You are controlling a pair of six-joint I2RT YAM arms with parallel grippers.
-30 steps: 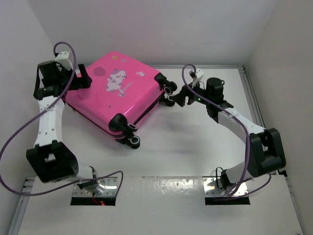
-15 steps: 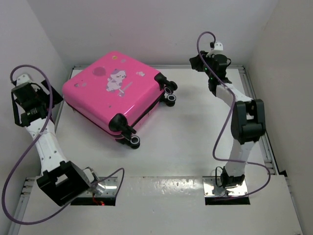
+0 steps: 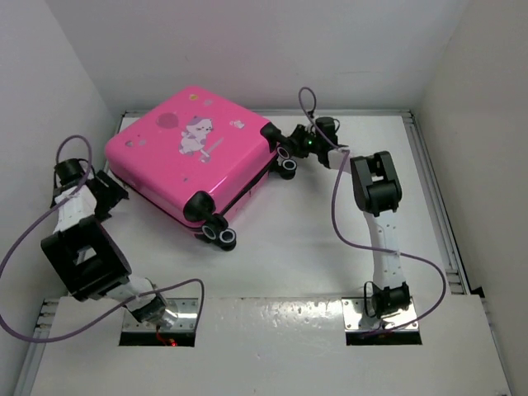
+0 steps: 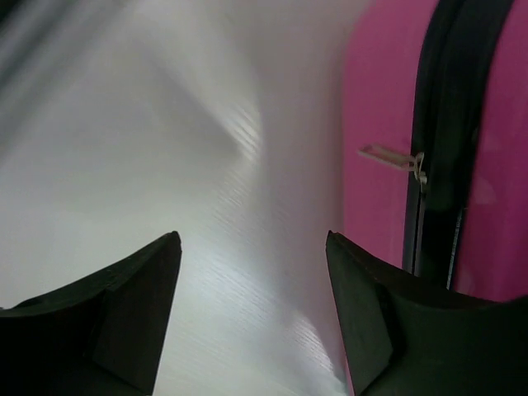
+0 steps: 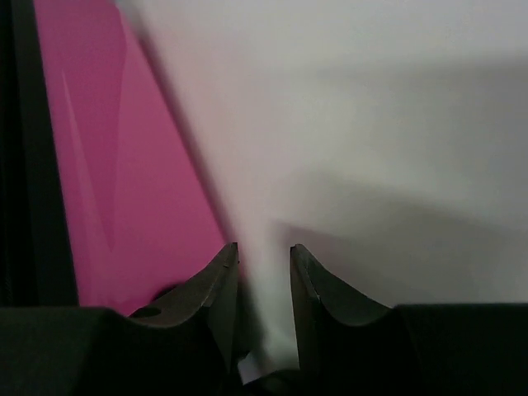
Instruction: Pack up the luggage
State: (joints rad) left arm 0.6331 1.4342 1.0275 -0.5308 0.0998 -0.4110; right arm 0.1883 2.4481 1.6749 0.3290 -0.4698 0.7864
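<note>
Lying flat with its two shells together, the luggage (image 3: 194,157) sits in the upper left of the overhead view, on the white table (image 3: 330,239) and near the back wall. It is a bright pink hard case with a white cartoon animal on its upper face, and it rests at a slant. Black wheels (image 3: 221,235) show at the two corners of its right-hand side. The left gripper (image 3: 109,190) is at the left of the frame, just beside the case's left corner; contact cannot be judged. In the left wrist view its fingers (image 4: 136,280) stand wide apart and released, with only table between them. The pink shell, black zipper trim (image 4: 437,115) and a metal zipper pull (image 4: 392,156) fill the right of that frame. The right gripper (image 3: 291,140) is at upper centre, just beside the upper wheels. In its wrist view the fingers are nearly together — a narrow gap, grasping nothing — with the pink shell at the left.
</note>
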